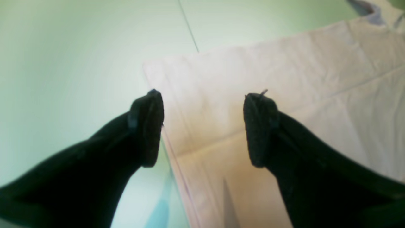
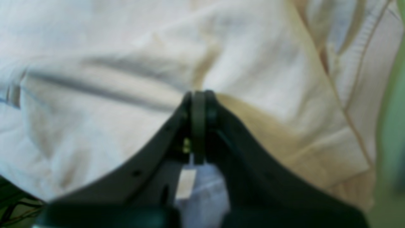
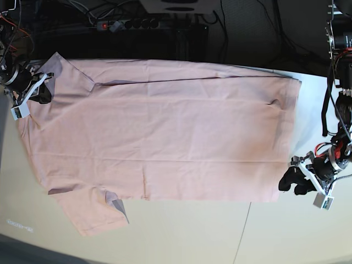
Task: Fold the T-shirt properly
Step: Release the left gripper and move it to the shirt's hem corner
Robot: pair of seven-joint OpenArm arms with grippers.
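The pale pink T-shirt (image 3: 165, 126) lies spread flat on the table, plain side up, with a strip folded over along its far edge. One sleeve (image 3: 88, 214) sticks out at the near left. My right gripper (image 3: 37, 88) is at the shirt's far left corner. In the right wrist view it (image 2: 198, 104) is shut, with cloth (image 2: 110, 63) bunched in folds around its tips and the ribbed collar (image 2: 357, 63) beside it. My left gripper (image 3: 290, 181) is open at the shirt's near right corner. In the left wrist view its fingers (image 1: 148, 126) straddle the shirt's (image 1: 284, 79) side edge.
The table (image 3: 181, 231) is pale with a thin seam line (image 3: 242, 231) at the near right. A power strip (image 3: 126, 25) and loose cables lie on the dark area behind the far edge. More cables hang at the right (image 3: 335, 104).
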